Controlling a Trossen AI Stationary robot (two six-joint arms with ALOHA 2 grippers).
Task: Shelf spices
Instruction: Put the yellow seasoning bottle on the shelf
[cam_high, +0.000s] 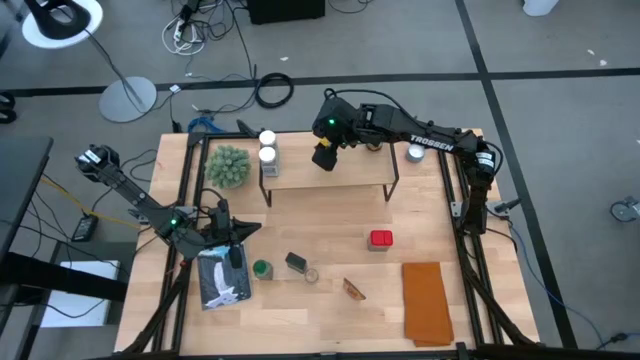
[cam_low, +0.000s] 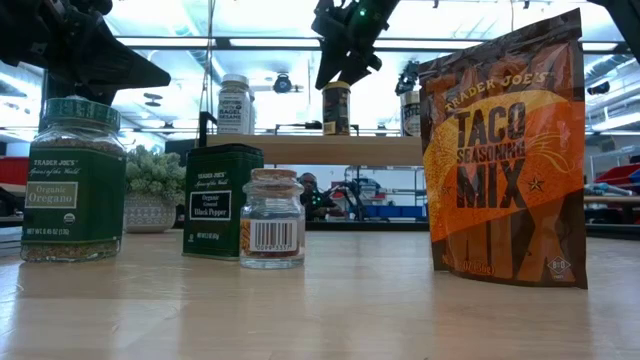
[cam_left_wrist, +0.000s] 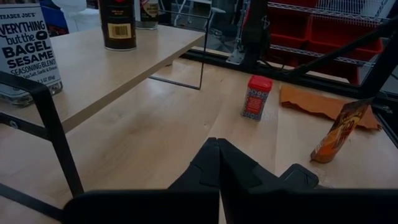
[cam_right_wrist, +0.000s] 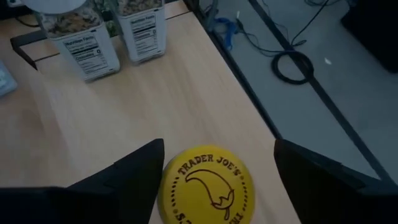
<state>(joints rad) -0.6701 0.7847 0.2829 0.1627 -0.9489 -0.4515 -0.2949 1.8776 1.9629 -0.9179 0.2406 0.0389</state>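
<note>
— Glass and tin first, nearest the low camera: a green-lidded oregano jar, a square dark-green pepper tin, a small clear jar with a barcode label, and a crinkled orange taco seasoning pouch standing upright on the table.

— And the arms?

— The left gripper is held up at the table's near left corner, fingers pressed flat together, holding nothing. Beyond its fingers a red tin stands on the bare wood, close beside a rust-coloured cloth.

— Where's the shelf?

— Toward the far edge: the shelf, a pale wood plank on thin black wire legs. Two white-lidded jars stand side by side at its left end, beside a fuzzy green plant ball.

— The right arm?

— It reaches in from the far right, elbow bent, the right gripper over the shelf with its fingers spread wide on either side of a yellow-lidded jar, clear of the lid. That round lid is embossed with a chili pepper, and the jar stands upright on the plank.
</note>
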